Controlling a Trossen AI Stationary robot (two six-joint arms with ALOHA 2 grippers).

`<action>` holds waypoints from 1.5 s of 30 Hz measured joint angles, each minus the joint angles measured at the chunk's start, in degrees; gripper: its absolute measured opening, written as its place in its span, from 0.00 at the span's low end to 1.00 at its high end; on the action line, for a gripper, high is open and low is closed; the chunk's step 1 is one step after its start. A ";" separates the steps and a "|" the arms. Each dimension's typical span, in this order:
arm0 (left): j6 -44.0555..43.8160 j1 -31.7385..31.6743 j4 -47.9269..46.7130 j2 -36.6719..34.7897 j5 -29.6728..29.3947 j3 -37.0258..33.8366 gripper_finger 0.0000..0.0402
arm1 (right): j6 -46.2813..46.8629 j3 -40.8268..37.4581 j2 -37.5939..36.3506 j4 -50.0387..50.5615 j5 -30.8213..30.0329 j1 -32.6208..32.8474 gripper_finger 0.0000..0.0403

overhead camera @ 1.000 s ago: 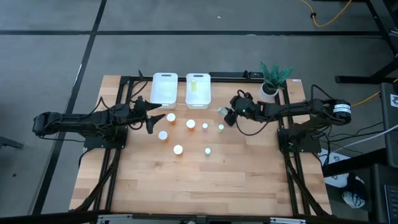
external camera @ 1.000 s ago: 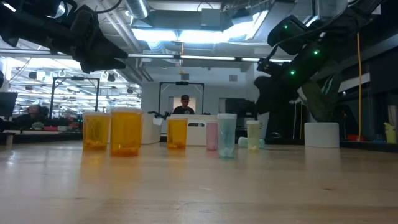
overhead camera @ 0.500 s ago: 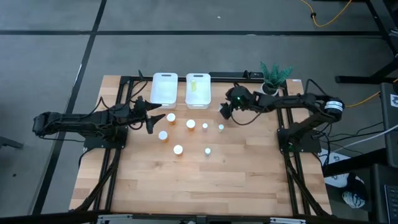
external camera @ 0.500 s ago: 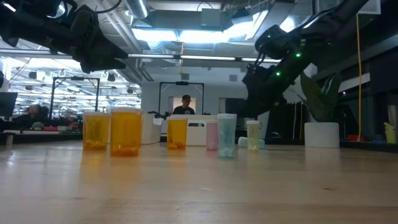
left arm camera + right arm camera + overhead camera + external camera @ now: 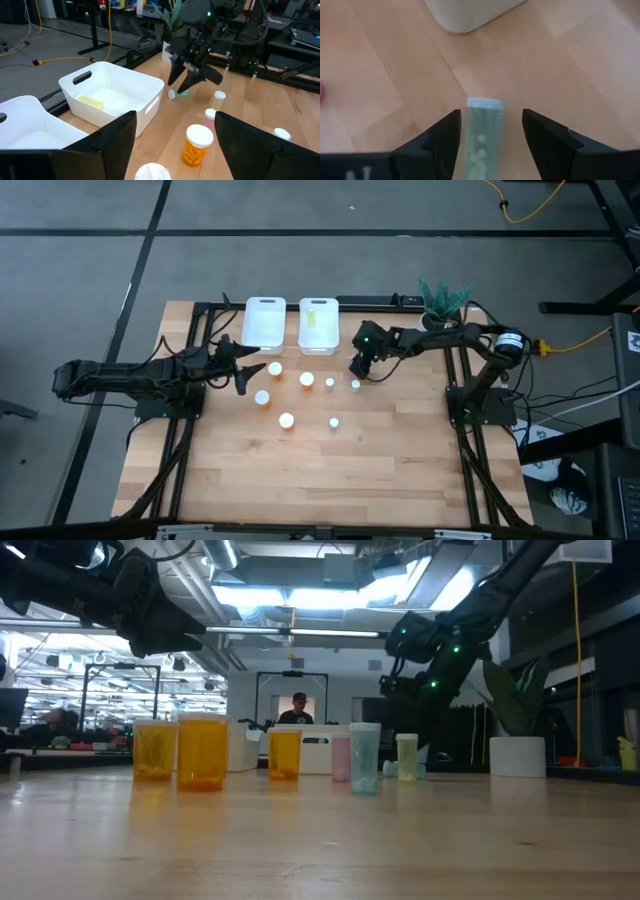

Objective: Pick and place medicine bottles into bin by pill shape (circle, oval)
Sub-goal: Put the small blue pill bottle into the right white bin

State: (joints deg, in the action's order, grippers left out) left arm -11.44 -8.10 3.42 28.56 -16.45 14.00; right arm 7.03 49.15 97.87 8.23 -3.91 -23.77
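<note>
A slim pale green bottle (image 5: pixel 482 135) lies on its side on the wood, white cap (image 5: pixel 485 103) pointing away from my right gripper (image 5: pixel 491 114). That gripper is open, one finger on each side of the bottle without touching it; it hovers low just right of the bins (image 5: pixel 357 368). My left gripper (image 5: pixel 245 372) is open and empty beside the orange bottles (image 5: pixel 275 368). Several white-capped bottles stand upright mid-table: orange ones (image 5: pixel 286 420) and slim ones (image 5: pixel 333 423). One orange bottle (image 5: pixel 196 146) stands just ahead of my left fingers.
Two white bins stand at the far edge: the left one (image 5: pixel 265 322), and the right one (image 5: pixel 318 330) with a yellowish bottle (image 5: pixel 314 314) inside. A white pot with a green plant (image 5: pixel 437 308) stands far right. Bare wood lies toward the near edge.
My right gripper has moved toward the table's left, away from the plant pot, and come down over the lying pale green bottle beside the right bin. The bottles have stayed where they were.
</note>
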 joint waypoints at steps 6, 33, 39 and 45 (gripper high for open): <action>0.00 -0.02 0.00 -0.02 0.00 0.00 0.65 | -1.21 1.20 2.97 0.66 0.10 0.00 0.53; 0.00 0.00 0.00 0.00 -0.02 0.00 0.65 | -1.38 4.67 2.25 4.55 -2.53 -1.57 0.21; 0.02 -0.01 -0.05 0.00 -0.04 0.00 0.65 | -4.52 12.94 1.78 10.37 -7.14 -1.57 0.21; 0.02 -0.01 -0.04 -0.02 -0.04 0.00 0.65 | -7.63 20.28 1.76 8.50 -7.15 -1.57 0.21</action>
State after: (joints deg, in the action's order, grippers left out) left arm -11.42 -8.11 3.38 28.53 -16.49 14.00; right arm -0.59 69.43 99.63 16.73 -11.06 -25.34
